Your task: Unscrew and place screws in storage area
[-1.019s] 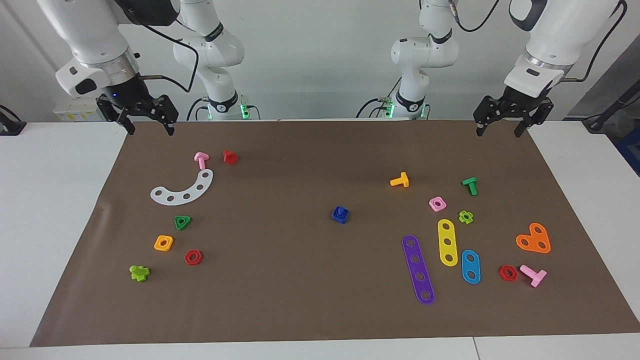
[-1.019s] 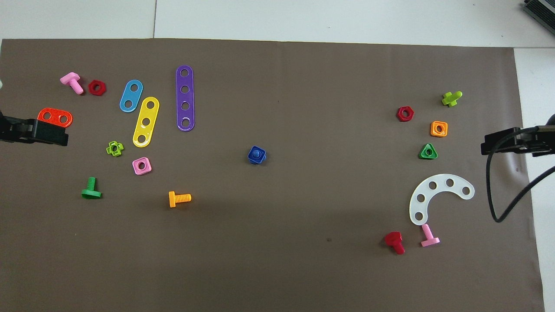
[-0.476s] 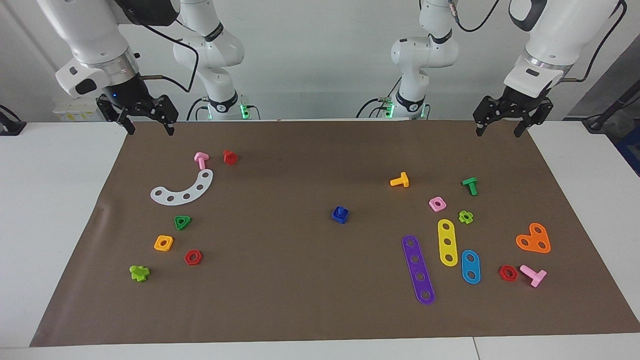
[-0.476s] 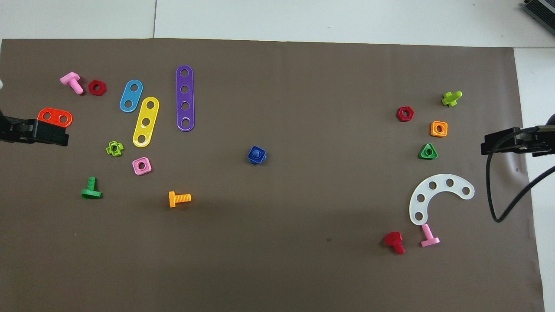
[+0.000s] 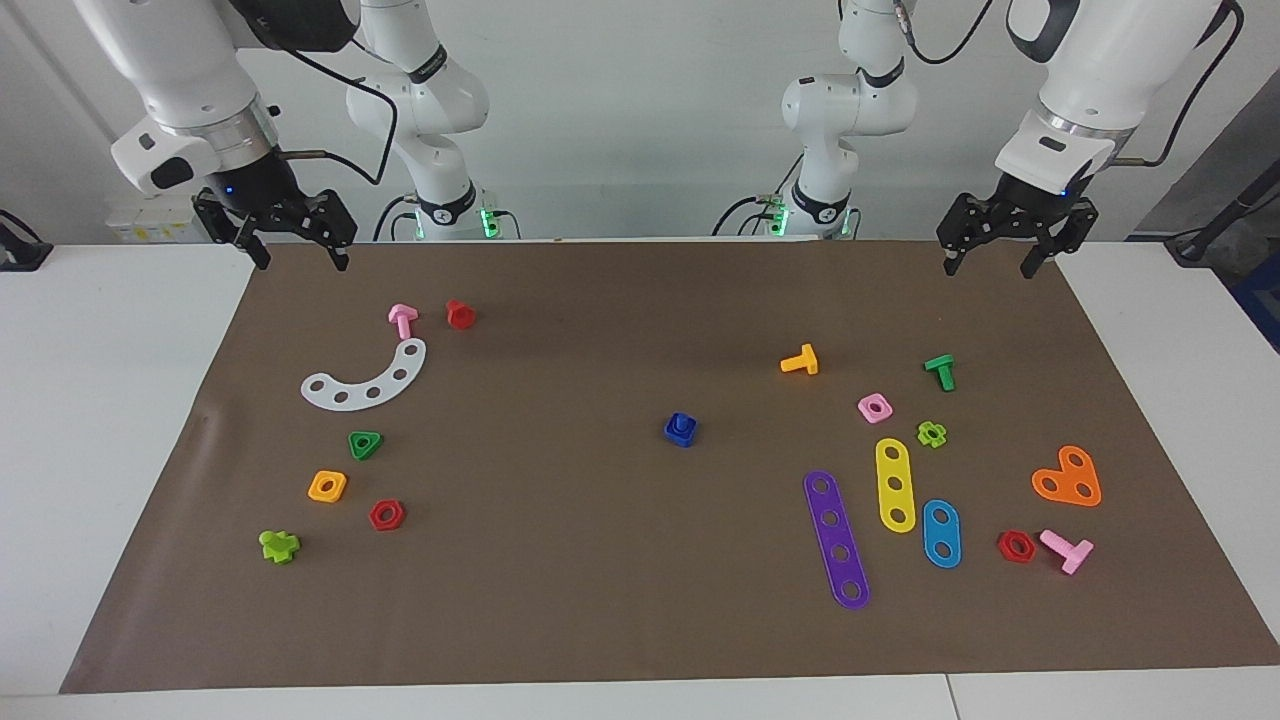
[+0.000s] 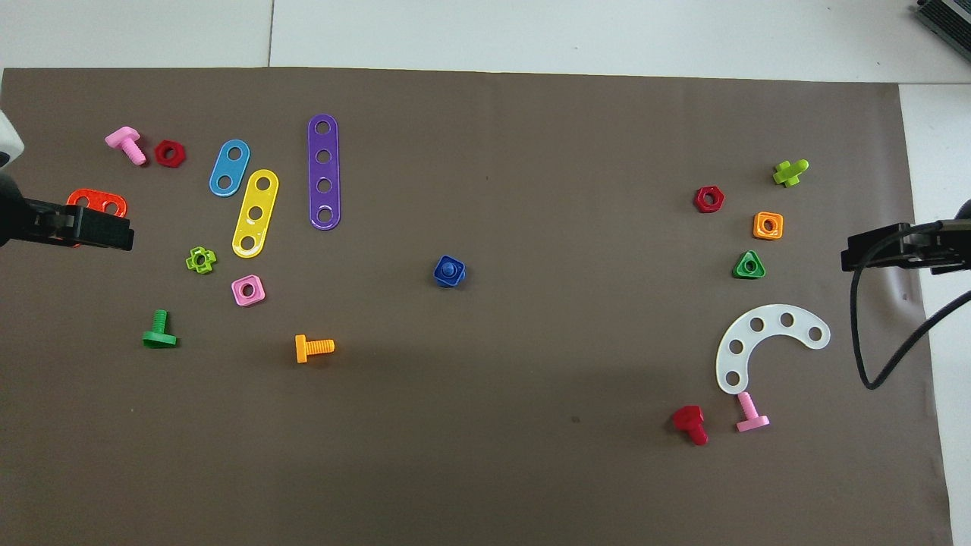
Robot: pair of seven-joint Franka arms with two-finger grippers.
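- Opening step, nothing grasped: dark-blue bolt (image 5: 680,429) sits threaded in its square nut at frame centre.
- Left gripper (image 5: 985,262) upper right, fingers apart, empty.
- Right gripper (image 5: 298,258) upper left, spread, waiting.
- Next: reach to centre, pinch bolt, twist free, carry toward storage area (image 5: 345,465) at centre-left.

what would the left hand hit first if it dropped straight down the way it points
Probably bare brown mat on the left arm's side. The left hand points down, open, with no part under it; the green bolt lies clear.

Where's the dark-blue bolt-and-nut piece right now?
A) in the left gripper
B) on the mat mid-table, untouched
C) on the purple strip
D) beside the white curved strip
B: the dark-blue bolt sits in its nut alone mid-mat, while the left gripper and right gripper hang open over the mat's two sides.
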